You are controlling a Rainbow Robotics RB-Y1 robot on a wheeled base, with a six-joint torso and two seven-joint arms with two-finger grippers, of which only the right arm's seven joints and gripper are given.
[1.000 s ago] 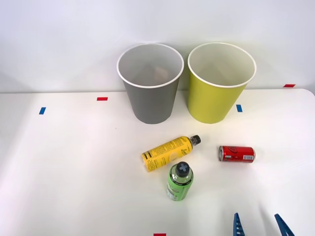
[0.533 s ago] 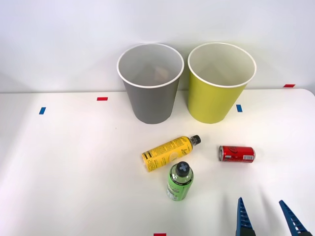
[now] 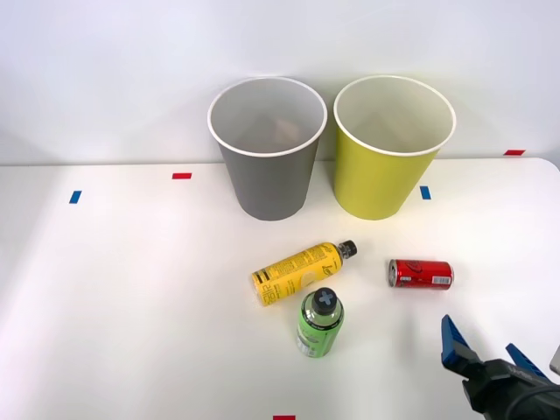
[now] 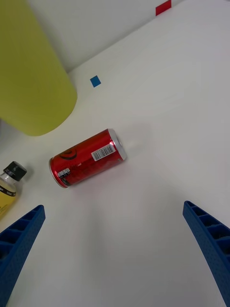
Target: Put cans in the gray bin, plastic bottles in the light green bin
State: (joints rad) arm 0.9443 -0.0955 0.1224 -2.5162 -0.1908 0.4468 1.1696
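Small red soda can [image 3: 421,274] with silver ends lying on its side on the white table [image 3: 114,297], off to the right of everything else. Landmark for the rest. Just left of the can: yellow plastic bottle [image 3: 298,272] with black print and black cap, also lying down, cap end pointing toward the can. Left of the can and nearer the robot: bright green plastic bottle [image 3: 319,323] with a black cap, close beside the yellow one. Behind the can, upright at the wall: tall tapered lime-green bin [image 3: 381,166] with a white rim, and left of that the matching gray bin [image 3: 268,171]. Nearer the robot than the can, a bit to its right: right gripper [image 3: 486,348], blue ribbed fingers [image 4: 213,244] spread wide apart, nothing between them, not touching the can. From the wrist, can [image 4: 87,157] sitting ahead of the open fingers, barcode facing up.
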